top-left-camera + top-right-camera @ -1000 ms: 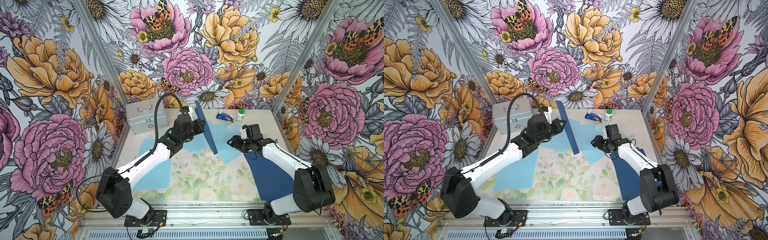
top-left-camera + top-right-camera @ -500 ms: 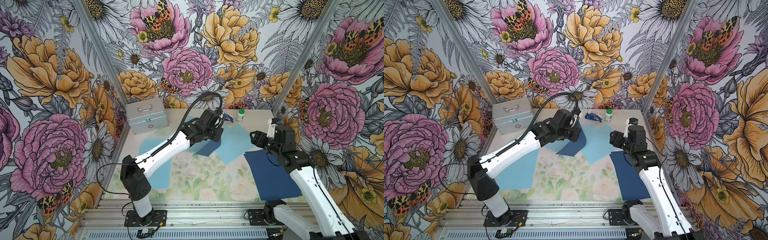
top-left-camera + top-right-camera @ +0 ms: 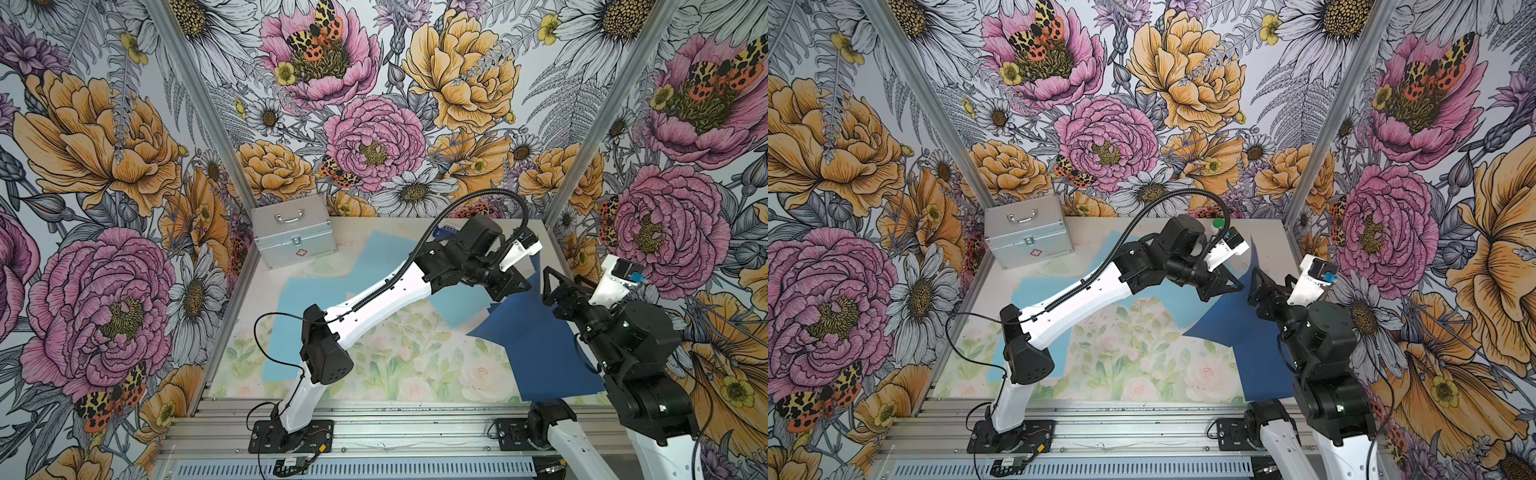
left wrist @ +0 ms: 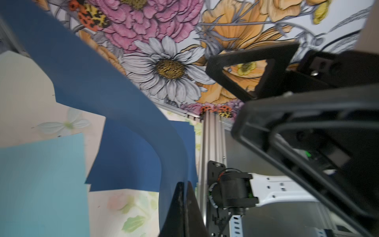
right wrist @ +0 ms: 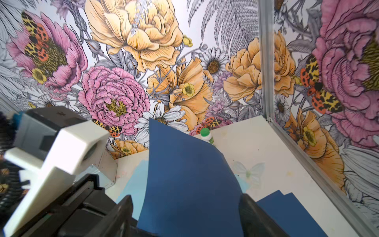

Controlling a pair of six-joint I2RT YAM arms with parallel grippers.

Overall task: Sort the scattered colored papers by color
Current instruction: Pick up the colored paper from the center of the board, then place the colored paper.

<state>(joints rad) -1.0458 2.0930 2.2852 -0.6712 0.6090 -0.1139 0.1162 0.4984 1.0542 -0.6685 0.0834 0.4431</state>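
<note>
Navy sheet (image 3: 498, 324) is curling up off the table (image 3: 374, 232), pinched in the left gripper (image 3: 515, 286), whose jaws are sitting together on its edge; the left wrist view is showing that sheet (image 4: 114, 106) arching away from the closed tips (image 4: 184, 197). Landmark: silver case (image 3: 293, 237), standing in the far corner of the table.

Edges and room:
- Right gripper (image 3: 550, 284) is hanging well across the table from the case, just beside the left one, its jaws standing apart in both top views.
- More navy sheets (image 3: 552, 365) are lying flat along the table edge farthest from the case, next to the right arm's base.
- Light blue sheets: one (image 3: 286, 332) is lying on the near side of the case, along the wall on the case's side; another (image 3: 386, 257) is lying beside the case, running under the left arm.
- Bare floral mat (image 3: 407, 365) is lying open between the two groups, the widest free stretch.

View differences:
- Right wrist view is showing the raised navy sheet (image 5: 184, 174) standing between its parted fingers (image 5: 123, 213), contact unclear; also a green-capped bottle (image 5: 206, 135) at the back wall.
- A top view is showing that bottle's cap (image 3: 1217, 224) past the left arm.
- Left wrist view is showing stacked navy corners (image 4: 127, 160) and a light blue sheet (image 4: 41, 184) flat below.
</note>
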